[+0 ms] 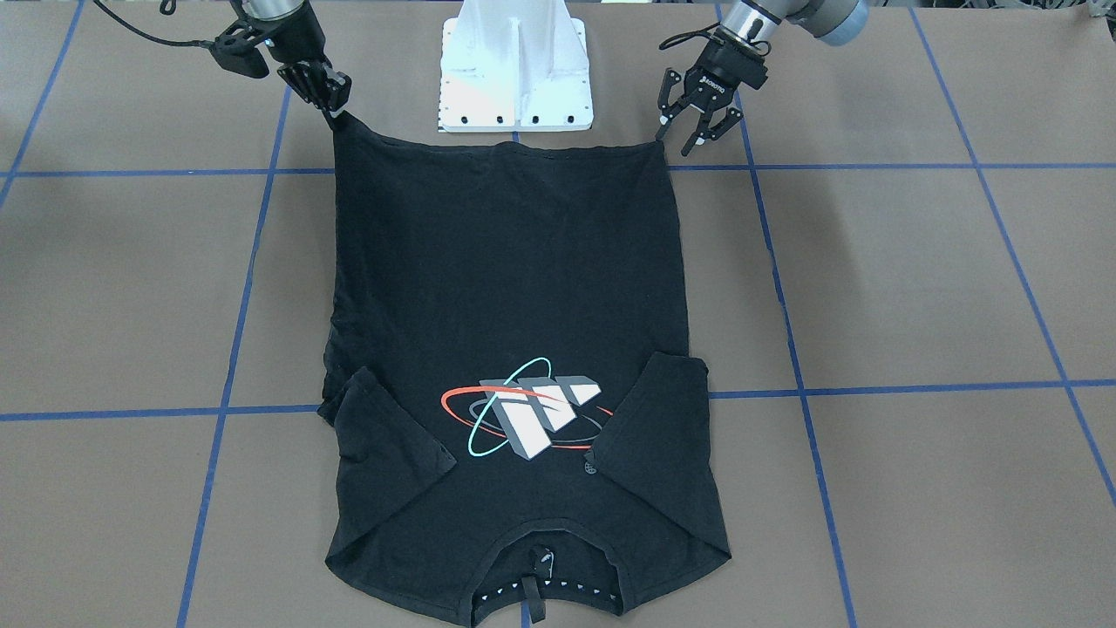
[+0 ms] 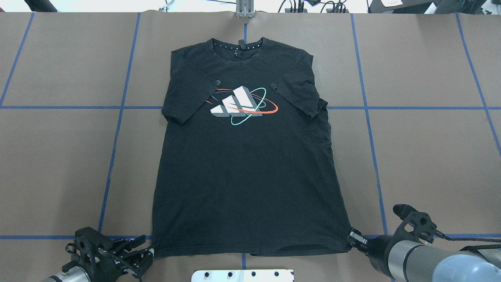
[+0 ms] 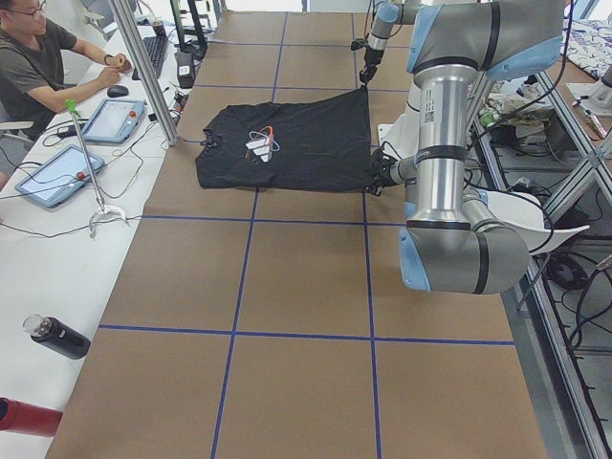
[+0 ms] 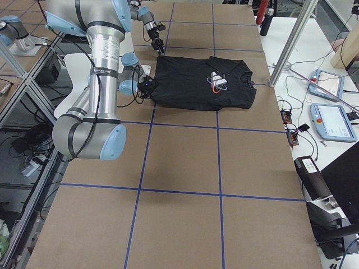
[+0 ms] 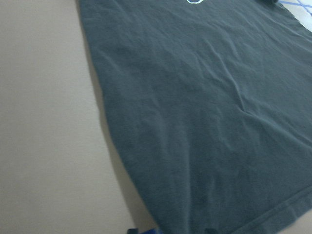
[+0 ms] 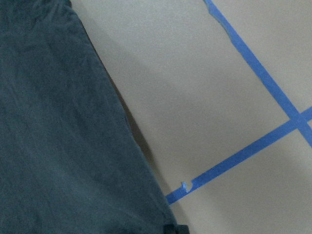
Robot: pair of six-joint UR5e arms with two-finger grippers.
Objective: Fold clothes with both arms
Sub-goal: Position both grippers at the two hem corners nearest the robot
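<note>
Near edge: the right gripper (image 2: 351, 236) has its jaws pinched on one hem corner of the black T-shirt (image 2: 246, 164), which lies flat on the tabletop (image 2: 422, 156). The left gripper (image 1: 676, 142) has its jaws agape beside the other. Lifting now, one-sided, would likely drag it askew.

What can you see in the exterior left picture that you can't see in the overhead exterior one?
Only exterior left: a man sitting at a white desk with tablets and a black bottle. Only overhead exterior: the tiny white marks inside the collar. Both: the black T-shirt spread out, its print, and the brown table with blue tape lines.
</note>
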